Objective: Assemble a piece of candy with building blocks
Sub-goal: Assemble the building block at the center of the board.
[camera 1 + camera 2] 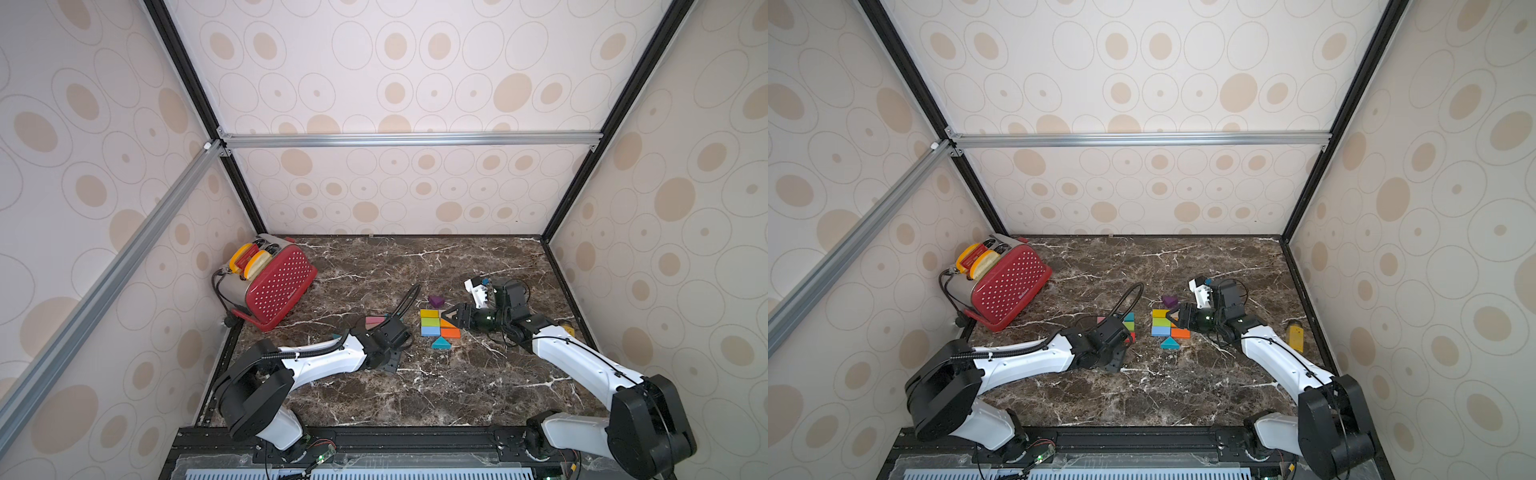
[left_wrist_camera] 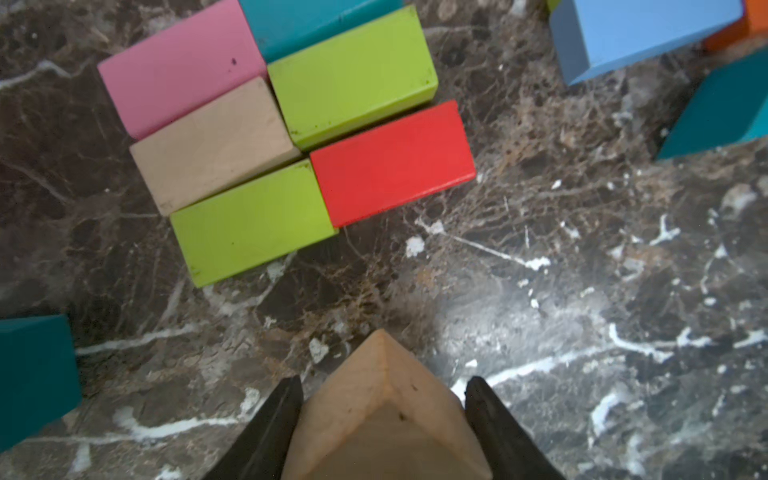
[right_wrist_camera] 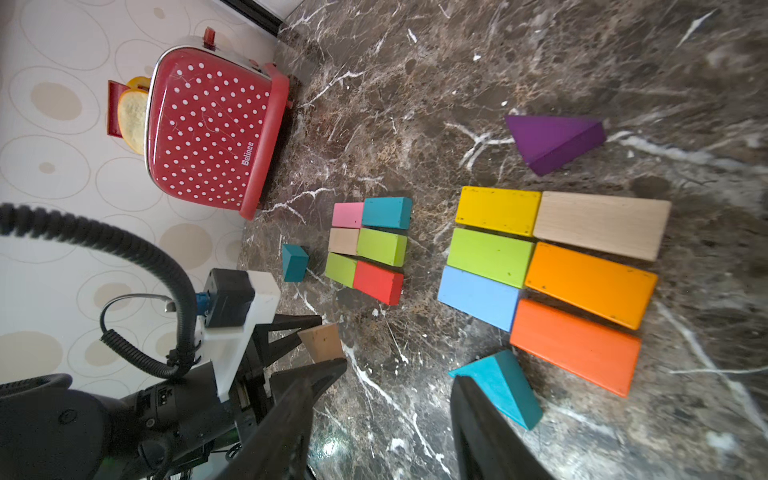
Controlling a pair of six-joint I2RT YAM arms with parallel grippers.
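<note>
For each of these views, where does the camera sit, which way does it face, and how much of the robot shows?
Top views: high at the robot's base end, looking down at the marble table; both arms show in both top views.
Left wrist: on the left arm, looking down past the left gripper, shut on a tan wedge.
Right wrist: on the right arm, facing the toaster; right gripper open, left arm visible.
Shared: both wrist views show the red brick.

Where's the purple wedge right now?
In both top views the purple wedge lies alone on the table, just behind the block grid's yellow brick.
</note>
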